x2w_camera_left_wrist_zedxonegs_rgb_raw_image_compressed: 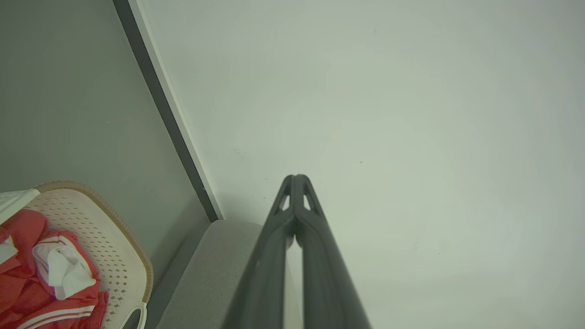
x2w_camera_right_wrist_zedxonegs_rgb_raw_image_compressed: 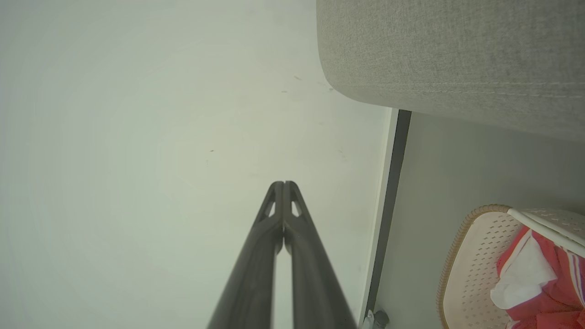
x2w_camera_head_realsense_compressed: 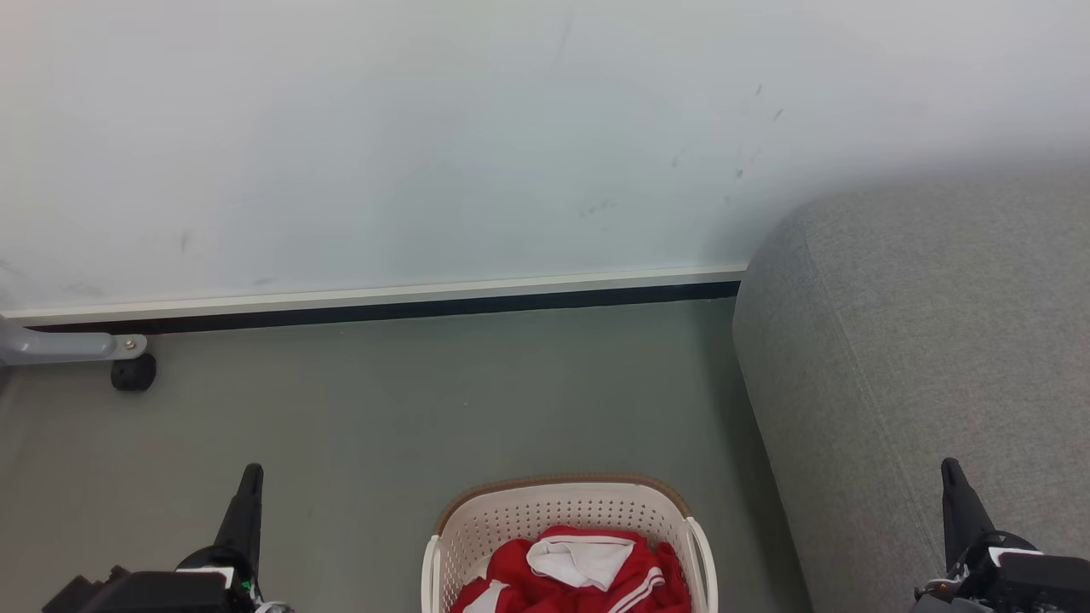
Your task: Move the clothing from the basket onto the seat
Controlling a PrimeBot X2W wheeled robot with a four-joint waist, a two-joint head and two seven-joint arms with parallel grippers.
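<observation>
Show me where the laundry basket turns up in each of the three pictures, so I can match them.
Head view: the basket sits at bottom centre, cut off by the lower edge.
Left wrist view: the basket lies in the lower left corner.
Right wrist view: the basket lies in the lower right corner.
Shared landmark: the dark skirting strip along the wall's foot, running to the grey seat.

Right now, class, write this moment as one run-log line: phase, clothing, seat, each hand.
phase: pick not yet begun | clothing: in basket | seat: right of basket | left hand: shut, empty | right hand: shut, empty
</observation>
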